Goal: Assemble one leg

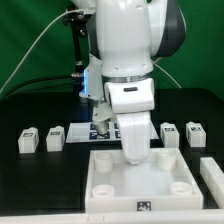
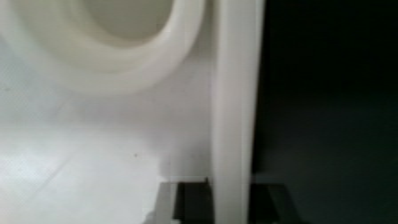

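The large white square tabletop (image 1: 138, 176) lies at the front with round corner sockets up. My gripper (image 1: 133, 152) reaches down onto its far rim. In the wrist view the gripper (image 2: 231, 203) straddles the tabletop's thin upright rim wall (image 2: 233, 90). A dark finger (image 2: 191, 203) presses on each side of the wall, so the gripper is shut on it. A round socket (image 2: 111, 30) lies close beside it. Four small white legs with marker tags stand on the black table: two at the exterior view's left (image 1: 28, 139) (image 1: 56, 137), two at its right (image 1: 170, 134) (image 1: 194, 133).
The marker board (image 1: 97, 130) lies flat behind the tabletop, partly hidden by my arm. Another white part (image 1: 213, 172) shows at the exterior view's right edge. A black stand with cables (image 1: 78, 60) rises at the back.
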`<state>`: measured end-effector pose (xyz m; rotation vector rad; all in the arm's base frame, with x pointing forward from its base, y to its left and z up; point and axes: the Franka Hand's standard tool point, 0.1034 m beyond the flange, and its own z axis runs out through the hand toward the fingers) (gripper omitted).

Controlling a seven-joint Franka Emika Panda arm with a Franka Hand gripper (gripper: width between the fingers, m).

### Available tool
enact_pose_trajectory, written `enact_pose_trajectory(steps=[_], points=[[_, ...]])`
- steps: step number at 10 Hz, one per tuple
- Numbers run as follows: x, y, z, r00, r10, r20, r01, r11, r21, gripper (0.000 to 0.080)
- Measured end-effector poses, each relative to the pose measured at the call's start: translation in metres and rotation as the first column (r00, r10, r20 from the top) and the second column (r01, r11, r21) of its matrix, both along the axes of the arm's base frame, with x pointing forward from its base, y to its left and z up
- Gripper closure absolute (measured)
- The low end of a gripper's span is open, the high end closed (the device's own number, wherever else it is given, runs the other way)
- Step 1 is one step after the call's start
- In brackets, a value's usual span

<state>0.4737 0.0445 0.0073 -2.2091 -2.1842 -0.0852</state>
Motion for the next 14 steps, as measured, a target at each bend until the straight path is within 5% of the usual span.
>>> enact_pose_trajectory(steps=[2, 8, 10, 12, 13, 14], points=[[0.0169, 0.0143, -0.0007, 1.0, 0.004, 0.021, -0.004, 1.0, 0.01, 0.0744], [0.017, 0.0194, -0.0011, 1.0, -0.005, 0.0, 0.005, 1.0, 0.012, 0.0744], [0.0169, 0.0188, -0.0013, 1.0, -0.006, -0.001, 0.006, 1.0, 0.012, 0.0672], [0.017, 0.0183, -0.0013, 1.0, -0.007, -0.001, 0.007, 1.0, 0.012, 0.0351], [0.017, 0.018, -0.0013, 1.0, -0.008, -0.001, 0.008, 1.0, 0.012, 0.0351], [0.017, 0.0179, -0.0013, 1.0, -0.008, -0.001, 0.008, 1.0, 0.012, 0.0195]])
